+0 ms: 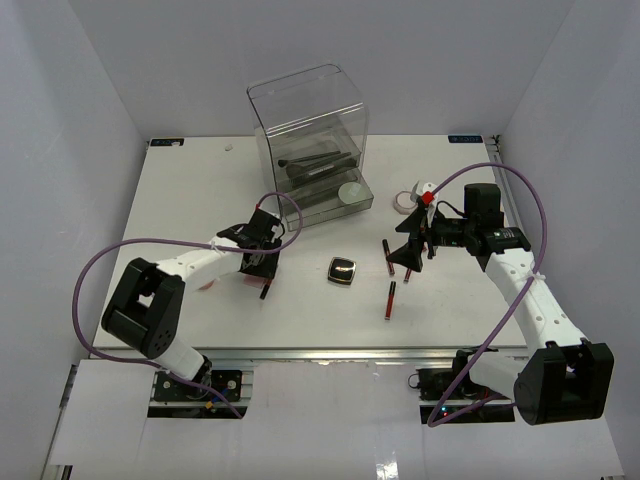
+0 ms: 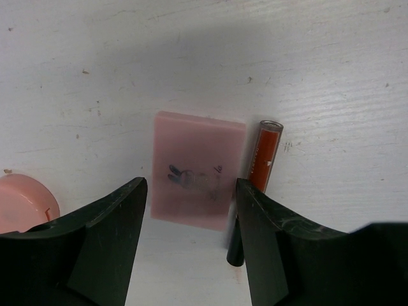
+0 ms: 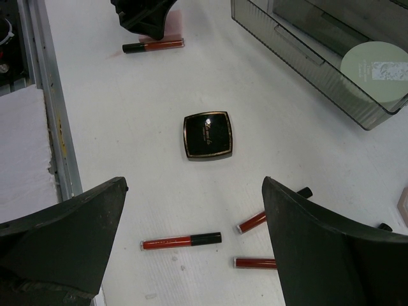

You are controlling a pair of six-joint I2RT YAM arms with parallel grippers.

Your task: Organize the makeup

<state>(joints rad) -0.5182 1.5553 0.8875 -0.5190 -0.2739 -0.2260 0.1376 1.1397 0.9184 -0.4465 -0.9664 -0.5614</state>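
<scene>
My left gripper (image 1: 258, 262) (image 2: 191, 210) is open and low over the table. Its fingertips straddle the near end of a flat pink square palette (image 2: 197, 169) with a narrow gap on each side. A red-and-black tube (image 2: 262, 159) (image 1: 266, 290) lies against the palette's right edge. Hovering open over the table's right half is my right gripper (image 1: 408, 255) (image 3: 194, 185). Three red-and-black tubes (image 3: 182, 241) (image 3: 255, 220) (image 3: 255, 262) lie beneath it. The black square compact (image 1: 342, 271) (image 3: 208, 135) sits just beyond them.
A tall clear acrylic drawer box (image 1: 310, 140) stands at the back centre, its lower drawer (image 3: 319, 57) pulled out with a round tin (image 1: 350, 192) (image 3: 374, 60) inside. Black brushes (image 1: 315, 160) lie higher in the box. A small white-pink jar (image 1: 404, 203) stands to its right. A pink round piece (image 2: 22, 204) lies left of my left gripper.
</scene>
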